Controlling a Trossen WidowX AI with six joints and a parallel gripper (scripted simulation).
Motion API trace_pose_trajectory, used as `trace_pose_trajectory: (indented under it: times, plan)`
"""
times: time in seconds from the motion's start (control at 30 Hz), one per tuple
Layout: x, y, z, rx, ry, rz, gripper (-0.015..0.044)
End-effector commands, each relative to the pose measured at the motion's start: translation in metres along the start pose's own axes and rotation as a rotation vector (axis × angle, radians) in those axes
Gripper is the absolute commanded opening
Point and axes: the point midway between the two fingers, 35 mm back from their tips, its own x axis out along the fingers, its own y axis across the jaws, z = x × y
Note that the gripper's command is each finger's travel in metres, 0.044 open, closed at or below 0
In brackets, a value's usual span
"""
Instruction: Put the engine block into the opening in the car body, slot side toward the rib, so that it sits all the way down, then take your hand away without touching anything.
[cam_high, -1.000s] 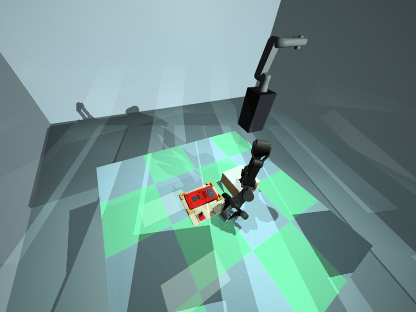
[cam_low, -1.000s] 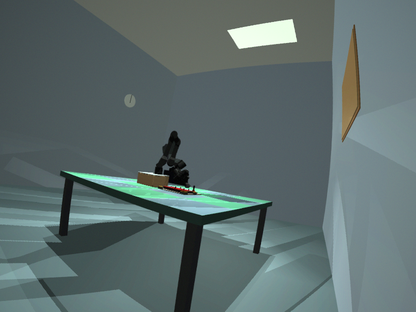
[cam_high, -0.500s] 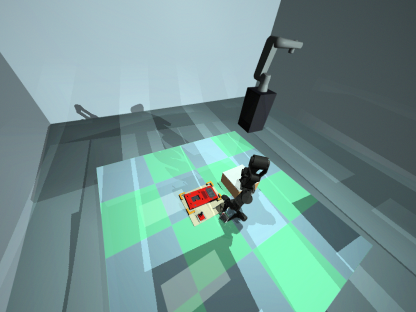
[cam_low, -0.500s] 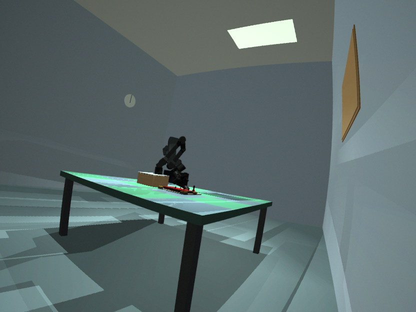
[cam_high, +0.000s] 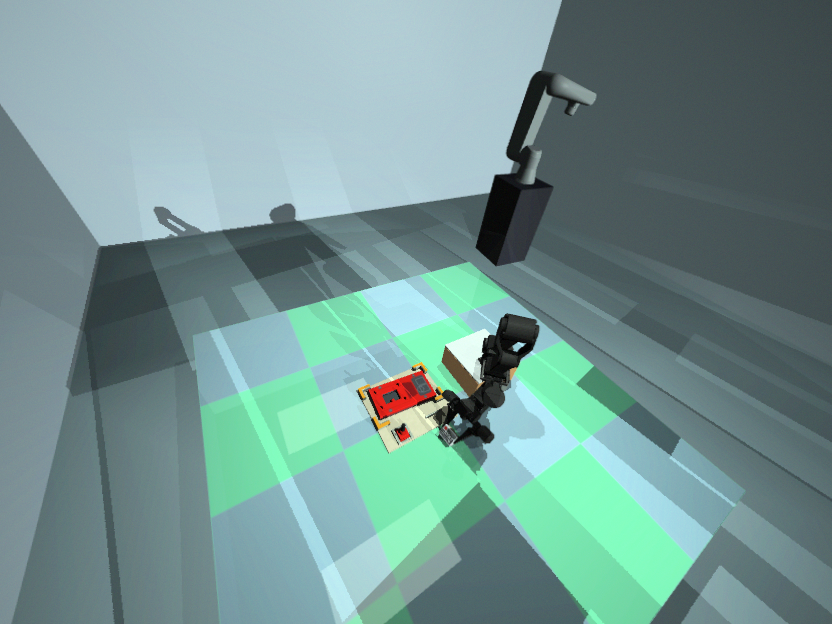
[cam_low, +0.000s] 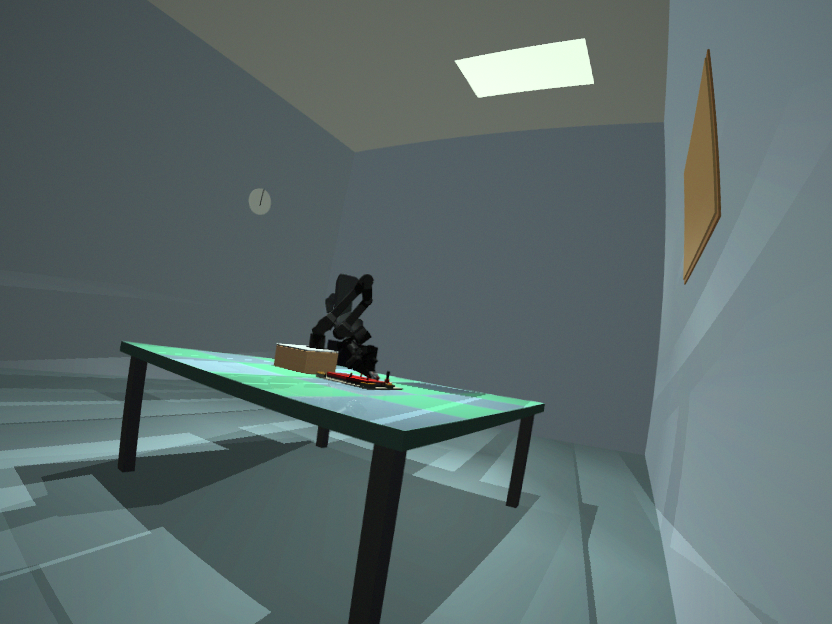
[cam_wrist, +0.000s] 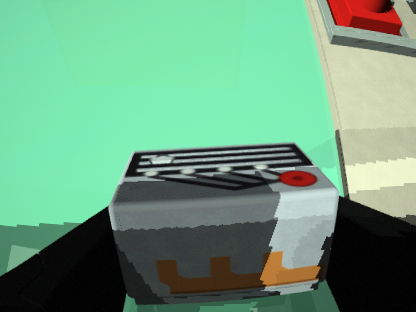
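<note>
My gripper is shut on the grey engine block, with a black finger against each side of it. The block is upright, its striped face with a red disc showing in the wrist view, and an orange pattern on the near side. It is low over the table beside the right edge of the beige board; whether it touches the table cannot be told. The red car body lies on the board with a dark opening near its middle. The rib and the block's slot cannot be made out.
The beige board has orange corner brackets around the car body. A red lever base stands on its front part. A brown box with a white top stands behind my gripper, close to the arm.
</note>
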Motion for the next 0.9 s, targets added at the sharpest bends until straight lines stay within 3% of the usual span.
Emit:
trace_pose_trajectory:
  times: [0.0, 0.17, 0.87]
  plan:
    - [0.0, 0.0, -0.001, -0.001, 0.002, 0.0, 0.0315]
    - [0.0, 0.0, -0.001, -0.001, 0.002, 0.0, 0.044]
    - [-0.027, 0.001, 0.004, -0.012, 0.022, -0.002, 0.044]
